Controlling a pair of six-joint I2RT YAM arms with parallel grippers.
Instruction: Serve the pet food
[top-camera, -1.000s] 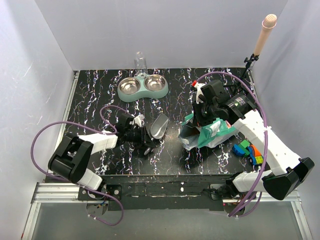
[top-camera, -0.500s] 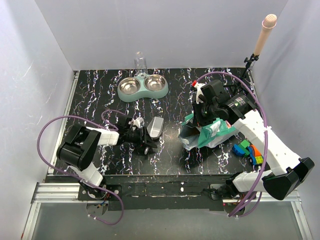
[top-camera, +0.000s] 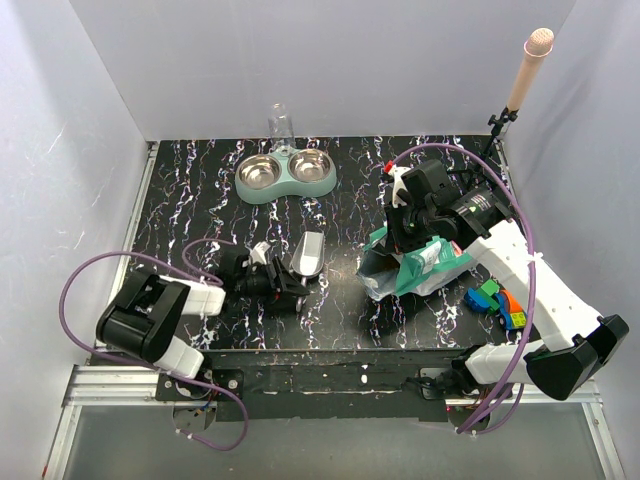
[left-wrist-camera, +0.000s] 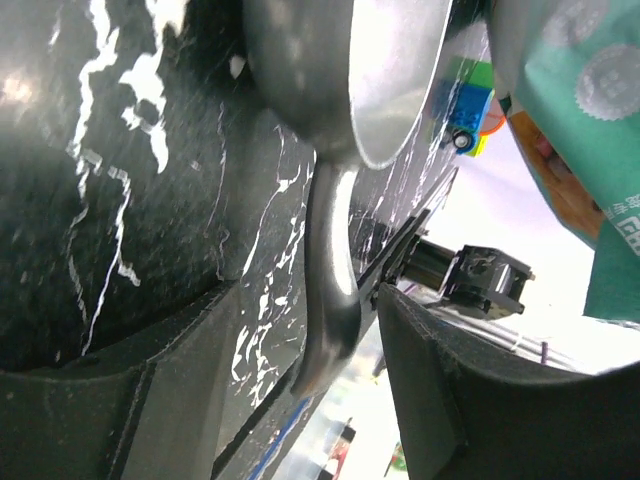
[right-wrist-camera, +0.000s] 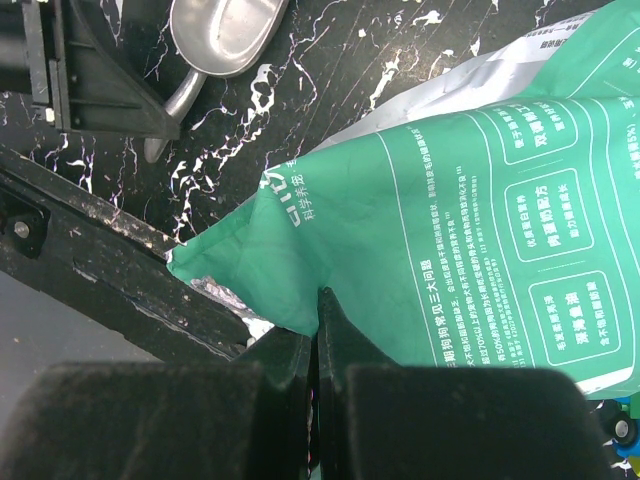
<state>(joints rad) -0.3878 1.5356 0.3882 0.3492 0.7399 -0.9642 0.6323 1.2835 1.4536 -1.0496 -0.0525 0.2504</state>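
Note:
The grey scoop lies on the black marbled table, its bowl empty. My left gripper sits low at its front left, open, with the scoop's handle lying loose between the fingers. The teal-and-white bag lies at centre right, its mouth facing the scoop. My right gripper is shut on the bag's edge. The green printed side of the bag fills the right wrist view. The pet food itself is hidden; I see no pellets. The mint-green double bowl stands at the back.
A clear bottle stands behind the bowl. Coloured toy blocks lie at the right, near the bag. A pale-tipped stick on a stand rises at the back right corner. The table's front edge is close to the left gripper.
My left gripper's jaws have opened around the scoop's handle and the arm has drawn slightly back to the left. The scoop has settled a little to the left. The right arm has not moved.

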